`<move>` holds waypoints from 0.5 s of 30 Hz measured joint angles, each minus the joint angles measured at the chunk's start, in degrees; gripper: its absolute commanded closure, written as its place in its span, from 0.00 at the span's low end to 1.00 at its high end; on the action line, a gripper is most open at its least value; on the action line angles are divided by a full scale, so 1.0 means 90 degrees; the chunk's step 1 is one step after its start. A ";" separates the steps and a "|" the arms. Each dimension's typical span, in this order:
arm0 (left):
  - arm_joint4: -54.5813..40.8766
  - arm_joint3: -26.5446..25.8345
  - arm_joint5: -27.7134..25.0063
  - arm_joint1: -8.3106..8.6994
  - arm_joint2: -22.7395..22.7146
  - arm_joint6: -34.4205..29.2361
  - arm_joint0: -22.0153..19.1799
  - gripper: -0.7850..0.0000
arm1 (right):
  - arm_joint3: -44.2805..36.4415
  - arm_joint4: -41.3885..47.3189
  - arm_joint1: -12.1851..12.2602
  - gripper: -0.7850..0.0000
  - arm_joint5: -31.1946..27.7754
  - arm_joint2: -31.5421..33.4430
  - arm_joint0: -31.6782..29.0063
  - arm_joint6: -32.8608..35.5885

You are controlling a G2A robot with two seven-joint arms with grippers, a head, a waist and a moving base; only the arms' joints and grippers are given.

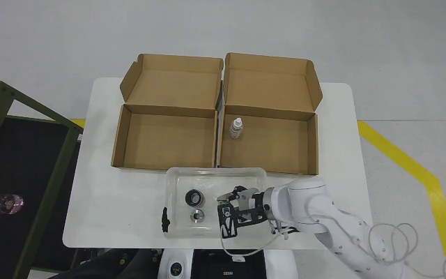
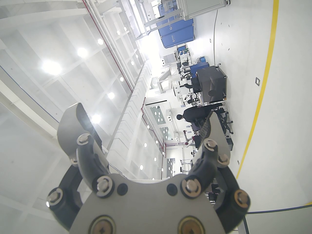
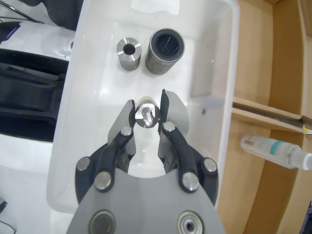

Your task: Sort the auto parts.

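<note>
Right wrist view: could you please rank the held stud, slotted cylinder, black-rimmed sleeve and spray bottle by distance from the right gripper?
1. Held stud, in the right gripper.
2. Slotted cylinder, black-rimmed sleeve, ahead in tray: too close to call.
3. Spray bottle, in cardboard box.

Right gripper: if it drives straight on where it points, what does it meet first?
Likely the clear bin's floor, with the held metal part touching first; the black-rimmed cylinder stands just beyond. Depth unclear.
</note>
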 measured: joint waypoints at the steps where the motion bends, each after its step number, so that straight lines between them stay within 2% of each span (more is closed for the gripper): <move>1: 0.0000 0.0000 0.0000 0.0000 0.0000 0.0000 0.0000 0.00 | -0.0051 -0.0011 0.0005 1.00 0.0031 0.0046 -0.0007 -0.0106; 9: 0.0000 0.0000 0.0000 0.0000 0.0000 0.0000 0.0000 0.00 | -0.0364 -0.0154 0.0050 1.00 0.0356 0.0570 -0.0079 -0.1166; 15: 0.0000 0.0000 0.0000 0.0000 0.0000 0.0000 0.0000 0.00 | -0.0355 -0.0288 0.0095 1.00 0.0479 0.0965 -0.0122 -0.1565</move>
